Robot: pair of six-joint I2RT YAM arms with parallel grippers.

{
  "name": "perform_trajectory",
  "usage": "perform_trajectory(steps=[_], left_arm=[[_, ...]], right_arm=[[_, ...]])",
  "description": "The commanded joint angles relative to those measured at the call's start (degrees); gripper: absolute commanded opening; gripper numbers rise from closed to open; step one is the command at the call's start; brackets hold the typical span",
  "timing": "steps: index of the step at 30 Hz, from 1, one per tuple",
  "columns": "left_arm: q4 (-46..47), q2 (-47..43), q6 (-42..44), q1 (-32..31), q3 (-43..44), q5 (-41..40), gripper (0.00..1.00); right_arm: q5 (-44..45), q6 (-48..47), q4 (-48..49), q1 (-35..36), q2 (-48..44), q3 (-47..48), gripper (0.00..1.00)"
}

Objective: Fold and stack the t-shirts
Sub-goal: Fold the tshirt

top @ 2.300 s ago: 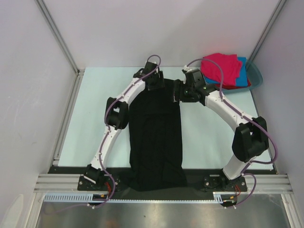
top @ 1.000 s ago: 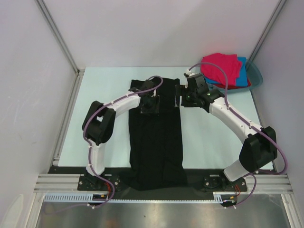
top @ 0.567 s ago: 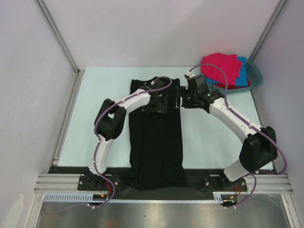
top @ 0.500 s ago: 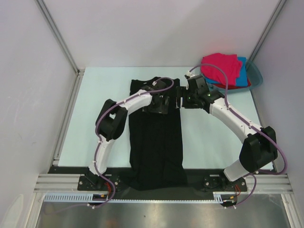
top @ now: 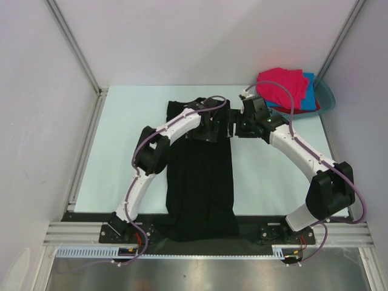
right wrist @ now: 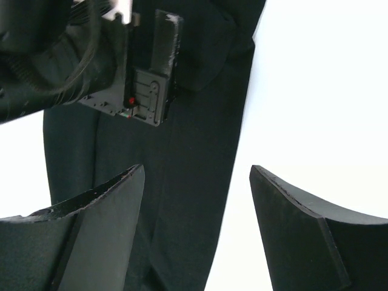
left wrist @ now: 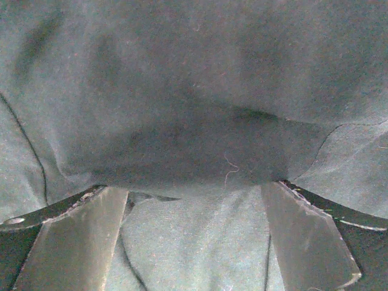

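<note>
- L end effector (left wrist: pixel 194 242): fingers (left wrist: pixel 79 236) spread wide apart, nothing clamped btw them, pointing down at the black t-shirt (left wrist: pixel 194 91).
- Cloth fills the whole L wrist view. A raised fold runs across just ahead of the fingertips, w/ flatter cloth btw the fingers.
- R end effector (right wrist: pixel 197 230): fingers also apart, gripping nothing. It hangs over the shirt's side edge, w/ dark cloth below the gap and one finger, and bare pale table (right wrist: pixel 315 91) past the other.
- The 2 end effectors sit just beside each other. The L one's body shows ahead in the R wrist view, over the shirt.
- Black t-shirt lies as a long narrow strip. Both end effectors are at its far part, and a short stretch w/ a sleeve corner shows beyond the L one.
- The rest of the shirt runs back toward the arm bases, its near end reaching the dark strip btw them.
- L arm (top: pixel 173 127) and R arm (top: pixel 297 148) arch inward from either side of the shirt.
- Beyond the R end effector, off to its R side: teal basin (top: pixel 327 94) near the table corner.
- In the basin: pink t-shirt (top: pixel 282 85) on top, blue t-shirt (top: pixel 310 91) and red t-shirt (top: pixel 300 111) peeking out under it.
</note>
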Motion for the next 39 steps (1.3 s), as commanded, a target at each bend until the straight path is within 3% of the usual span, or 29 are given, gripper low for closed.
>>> perform_trajectory(steps=[1, 5, 12, 18, 31, 39], left_arm=[[1.4, 8.3, 0.4, 0.1, 5.5, 0.5, 0.95], [-2.5, 12.4, 0.8, 1.7, 17.4, 2.4, 0.95], [-0.1, 11.4, 0.1, 6.7, 18.6, 3.9, 0.95], [3.3, 13.7, 1.5, 9.1, 25.9, 3.8, 0.96], [9.0, 18.9, 1.1, 11.1, 29.5, 10.7, 0.99], [10.6, 12.9, 2.4, 11.8, 26.3, 13.6, 1.00]], right_arm=[[-0.8, -0.6, 0.6, -0.4, -3.2, 0.2, 0.76], [-1.0, -0.8, 0.4, -0.9, -3.8, 0.6, 0.77], [-1.6, -0.9, 0.6, -1.7, -4.4, 0.6, 0.77], [-2.4, -0.8, 0.4, -1.7, -3.5, 0.9, 0.77], [-4.0, -0.2, 0.9, -1.7, -1.0, 1.4, 0.76], [-6.9, 0.9, 1.3, -1.7, -0.1, 1.2, 0.76]])
